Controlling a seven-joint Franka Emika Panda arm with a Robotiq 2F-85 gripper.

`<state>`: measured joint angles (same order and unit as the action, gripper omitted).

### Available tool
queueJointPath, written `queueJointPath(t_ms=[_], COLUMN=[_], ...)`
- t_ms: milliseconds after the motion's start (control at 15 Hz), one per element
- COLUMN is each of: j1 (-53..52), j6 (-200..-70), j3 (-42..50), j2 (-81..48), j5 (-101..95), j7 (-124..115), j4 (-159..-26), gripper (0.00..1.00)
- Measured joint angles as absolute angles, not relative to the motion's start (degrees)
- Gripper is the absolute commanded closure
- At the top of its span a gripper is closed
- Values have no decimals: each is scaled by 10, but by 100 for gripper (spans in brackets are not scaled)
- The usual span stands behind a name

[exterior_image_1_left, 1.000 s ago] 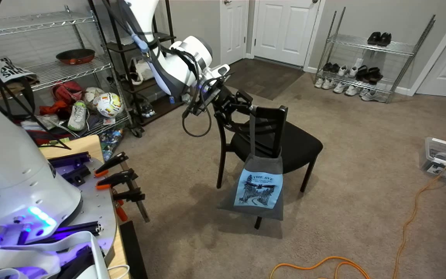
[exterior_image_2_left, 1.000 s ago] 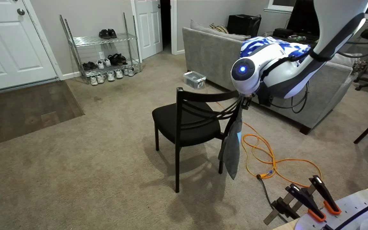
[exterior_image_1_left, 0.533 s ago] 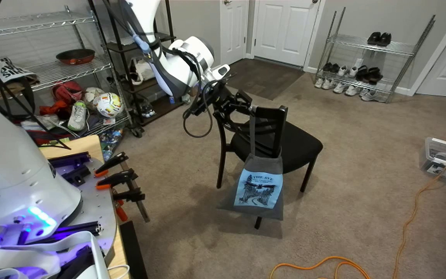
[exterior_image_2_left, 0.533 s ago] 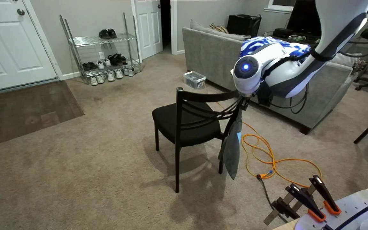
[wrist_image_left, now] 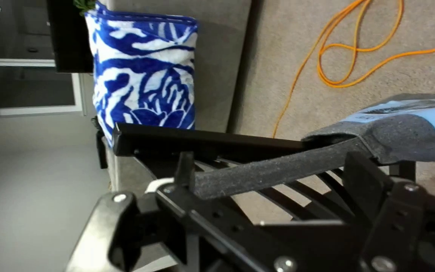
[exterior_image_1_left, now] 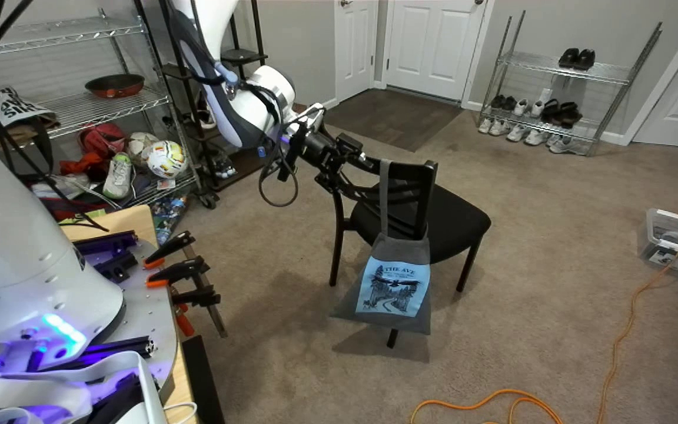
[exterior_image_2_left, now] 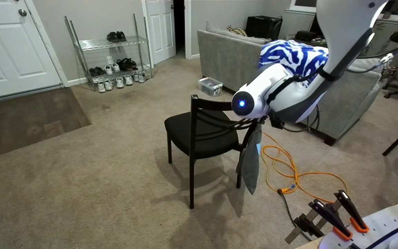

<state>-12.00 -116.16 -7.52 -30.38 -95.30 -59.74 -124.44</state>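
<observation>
On the chair back (exterior_image_2_left: 212, 103): 1 grey, blue-printed bag (exterior_image_1_left: 395, 288) hangs near 1 end by its cloth strap (wrist_image_left: 247, 176).
Strap: slants across the space between the 2 fingers (wrist_image_left: 363, 177) in the wrist view; whether it touches them cannot be told.
Jaws: wide apart, clamping nothing; the gripper (wrist_image_left: 272, 168) is close to the top of the chair back.
Handling: slow, small moves seem best, with the fingers clear of the back post (wrist_image_left: 202, 141); a snag on the strap could set the bag swinging.
Sofa (exterior_image_2_left: 226, 57): stands beyond, draped with a blue-and-white towel (wrist_image_left: 145, 71).
Carpet (exterior_image_2_left: 98, 173): carries a looped orange cord (wrist_image_left: 339, 85) near the bag.
</observation>
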Motion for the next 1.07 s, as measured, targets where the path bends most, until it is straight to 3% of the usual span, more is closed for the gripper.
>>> queueJointPath(t_ms=[333,1067], j1=[-170,-181], j6=[-1017,-930], j3=[-99,-105], j2=[-367,-446], j5=[-957,-1154], j7=[-649,-649], j4=[-1239,-1238], gripper=[0,0])
